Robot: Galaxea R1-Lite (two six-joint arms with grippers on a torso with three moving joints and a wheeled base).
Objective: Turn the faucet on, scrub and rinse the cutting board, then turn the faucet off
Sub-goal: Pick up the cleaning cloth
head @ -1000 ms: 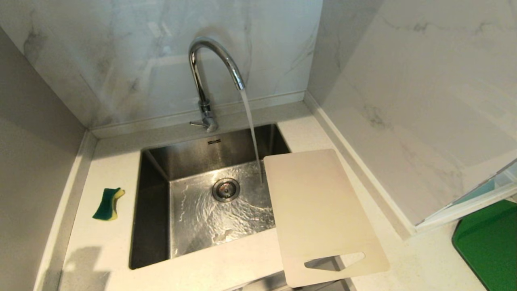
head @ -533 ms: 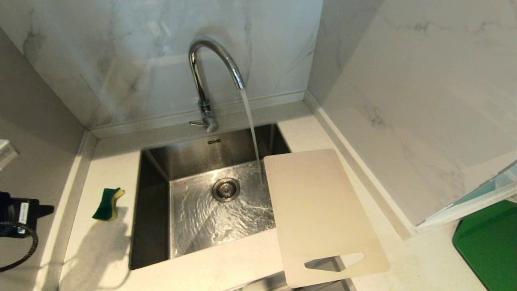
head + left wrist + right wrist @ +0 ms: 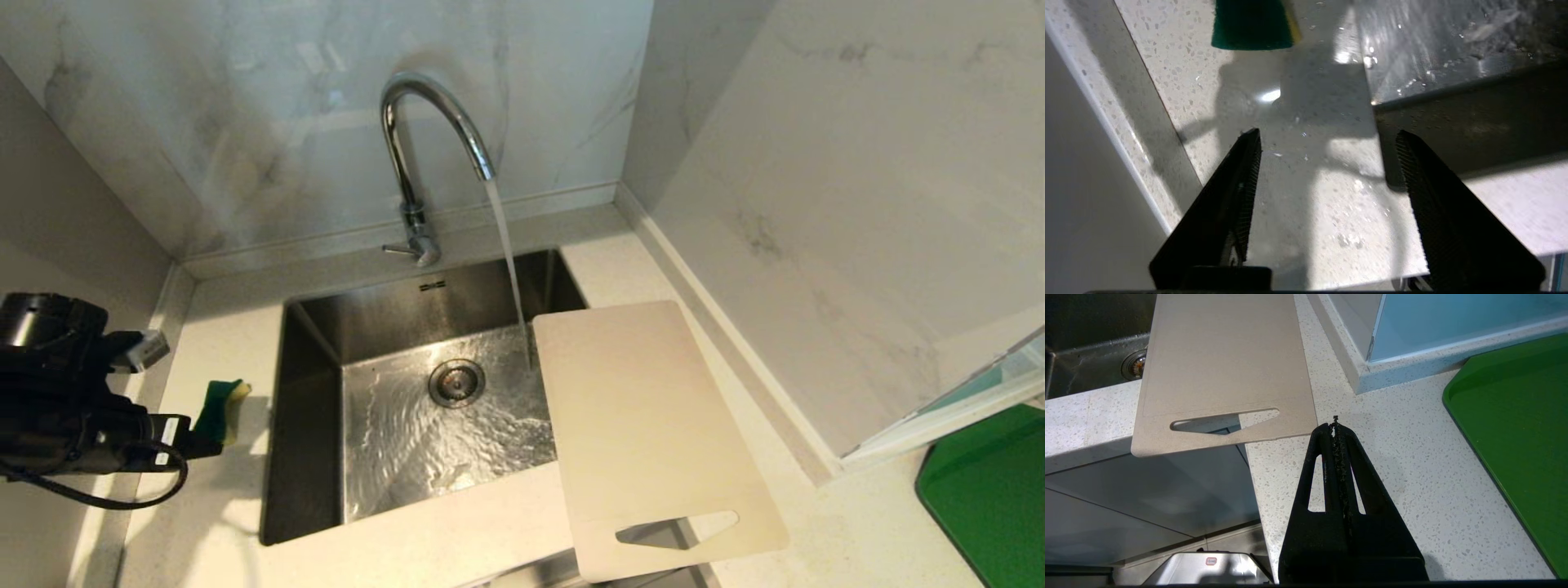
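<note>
One stream of water runs from the faucet (image 3: 429, 143), a tall chrome gooseneck at the back edge of the sink (image 3: 314, 425), side lever at its base pointing toward the left. Water lands on the steel basin floor just beside the cutting board's far left corner and ripples around the drain (image 3: 456, 382).

Cutting board (image 3: 645, 433): thin, flat, cream-white plastic, rounded corners, elongated handle slot near its near short end. It lies on the countertop (image 3: 833, 523) along the sink's right edge, its left side overhanging the basin and its handle end sticking out past the counter's front edge. Surface looks plain and matte.

Left gripper (image 3: 1327, 139) is at the counter's left edge, above the strip between the side wall and the sink; jaws spread apart, nothing between them. A green-and-yellow sponge (image 3: 219, 408) lies on that strip just ahead of it, not touched.

Right gripper (image 3: 1336, 424) hangs high above the counter's front edge, just off the board's near right corner, fingers pressed together, empty.

Countertop is pale speckled stone, wet patches on the left strip. Marble-look walls (image 3: 245, 122) at back and right, plain grey wall on the left. A green mat (image 3: 988, 498) lies at the counter's far right.
</note>
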